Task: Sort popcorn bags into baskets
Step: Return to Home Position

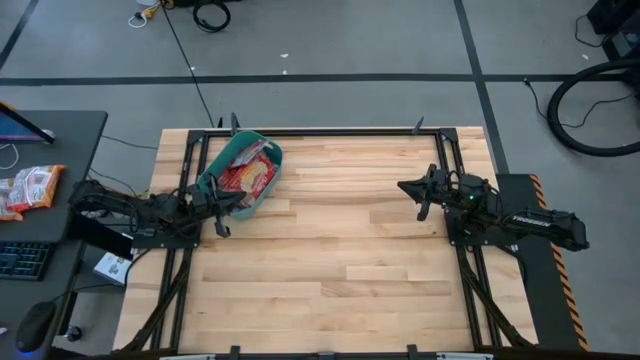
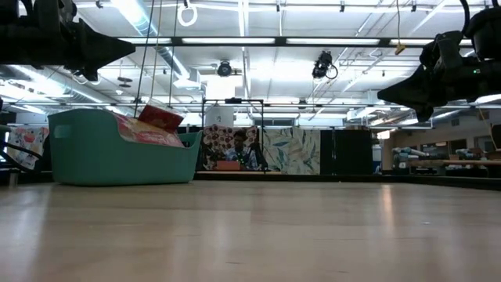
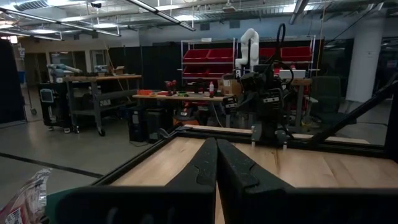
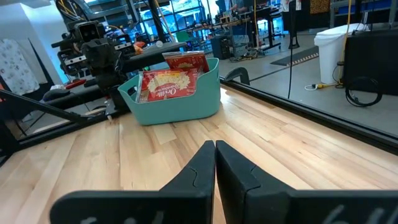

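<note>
Here the left gripper (image 1: 232, 202) hangs above the wooden table (image 1: 340, 260), its two dark fingers (image 3: 199, 174) pressed together along their whole length and clasping nothing. Nearest to it is the teal-green tub (image 2: 117, 160). From above, the gripper's tip overlaps the tub's closest rim, while the level view across the table shows the arm up above rim height, not down inside. The popcorn bags (image 1: 245, 172) lie packed in that tub, red packets leaning on one another, with one corner poking up past the rim. Ahead of the left gripper run the planks, and well across them the right gripper (image 1: 405, 187) points back at it. Farther on, past the table's far edge, a shelf of red bins (image 3: 211, 56) stands in the room.

The right gripper is likewise raised off the wood, with its fingers (image 4: 199, 171) closed against each other and nothing held. Boards lie directly under and in front of it. Well apart from it, across the table and off to one side of its line, sits the tub. The bag turned toward this gripper shows a cream-yellow popcorn picture and stands on edge in the tub, and a second bag rises taller behind it. Farthest of all, behind the left arm (image 1: 120, 210) and off the table, a dark desk (image 1: 70, 130) carries an orange-white packet (image 1: 30, 188) and a keyboard (image 1: 20, 260).
</note>
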